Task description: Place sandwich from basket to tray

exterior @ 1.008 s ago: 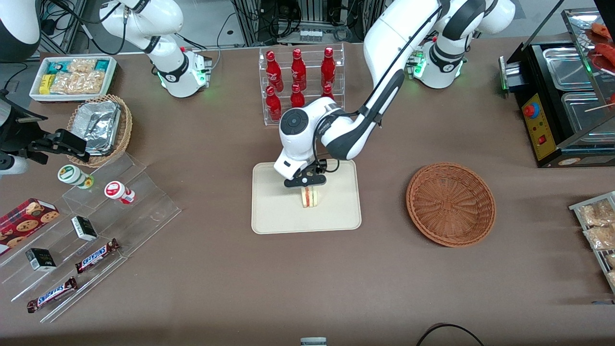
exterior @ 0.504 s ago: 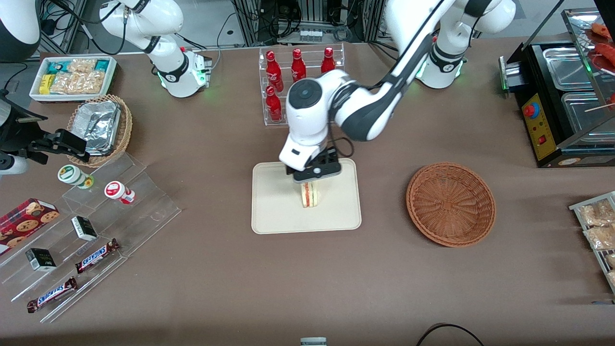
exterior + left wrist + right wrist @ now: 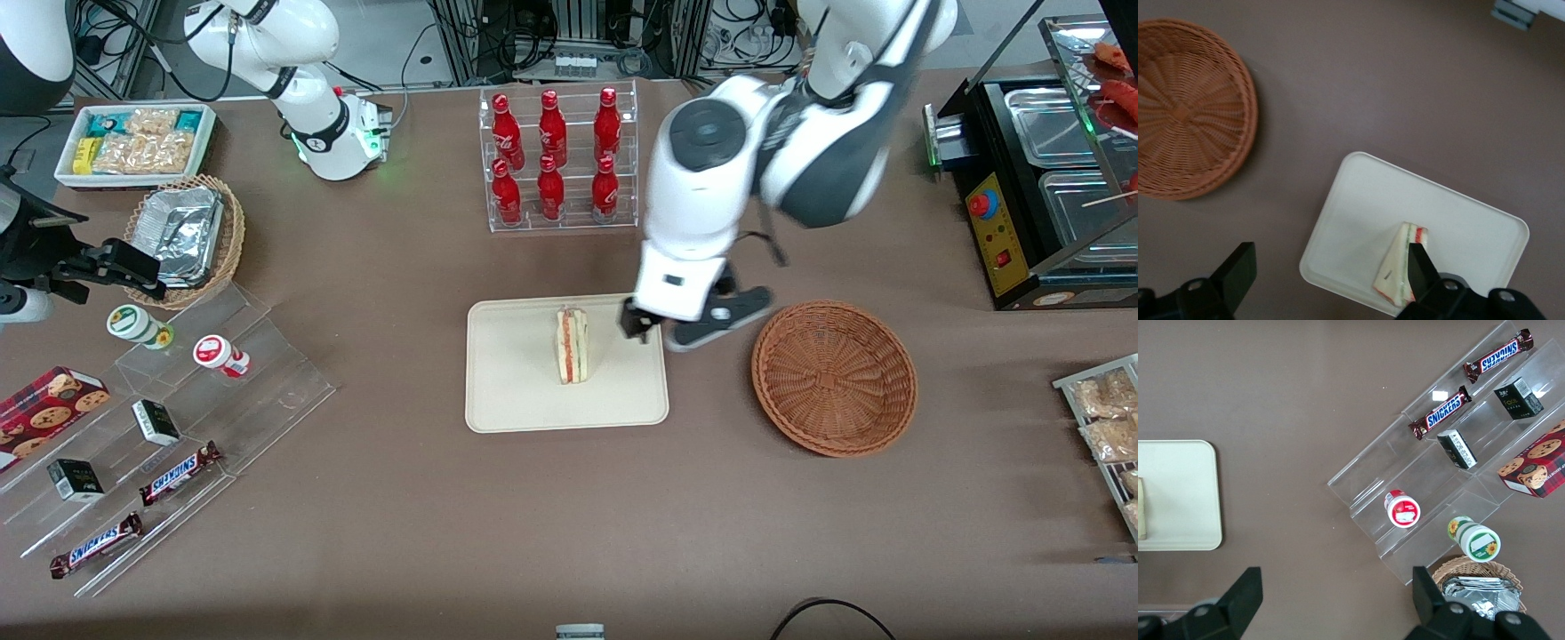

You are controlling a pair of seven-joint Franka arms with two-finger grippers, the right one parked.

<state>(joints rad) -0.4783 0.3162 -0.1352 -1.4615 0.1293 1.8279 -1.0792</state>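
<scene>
Risen off the sandwich [image 3: 572, 345], the pincer [image 3: 686, 331] now hangs spread and empty between tray [image 3: 516, 391] and basket [image 3: 834, 378]. Sandwich stands alone on the tray beside it, so the placing looks done.

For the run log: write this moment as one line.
sandwich: on tray, standing on edge | basket: empty | gripper: open, raised between tray and basket, holding nothing

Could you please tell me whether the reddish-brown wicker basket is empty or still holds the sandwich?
Empty: the basket shows only bare weave. The sandwich stands on the tray; the open end effector hangs above the tray's edge.
</scene>
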